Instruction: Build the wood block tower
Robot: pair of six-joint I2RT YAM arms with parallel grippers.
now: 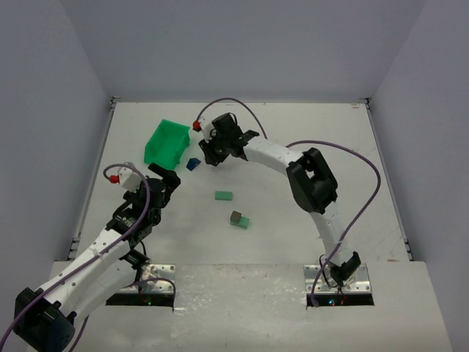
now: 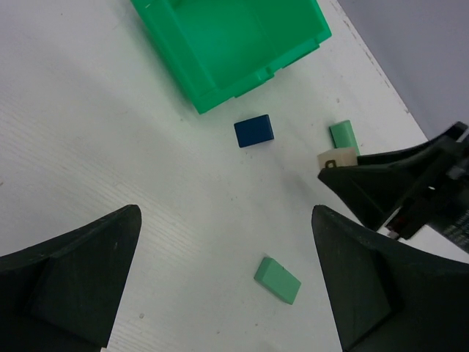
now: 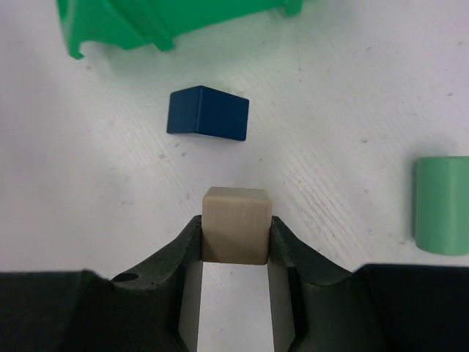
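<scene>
My right gripper [image 3: 236, 233] is shut on a small tan wooden cube [image 3: 236, 213], just short of a dark blue block [image 3: 208, 113] that lies alone on the table. From above, this gripper [image 1: 211, 156] sits right of the blue block [image 1: 193, 164]. A pale green piece [image 3: 442, 205] lies off to its right. Nearer the arms, a dark cube sits on a pale green block [image 1: 241, 222]; this low stack is all that shows of the wood block tower. A loose green block [image 1: 223, 196] lies flat. My left gripper [image 2: 226, 213] is open and holds nothing, with that loose block [image 2: 278, 279] off to its right.
A bright green plastic bin [image 1: 167, 143] stands at the back left, just beyond the blue block; it fills the top of the left wrist view [image 2: 234, 44]. Purple cables loop over both arms. White walls close in the table on three sides.
</scene>
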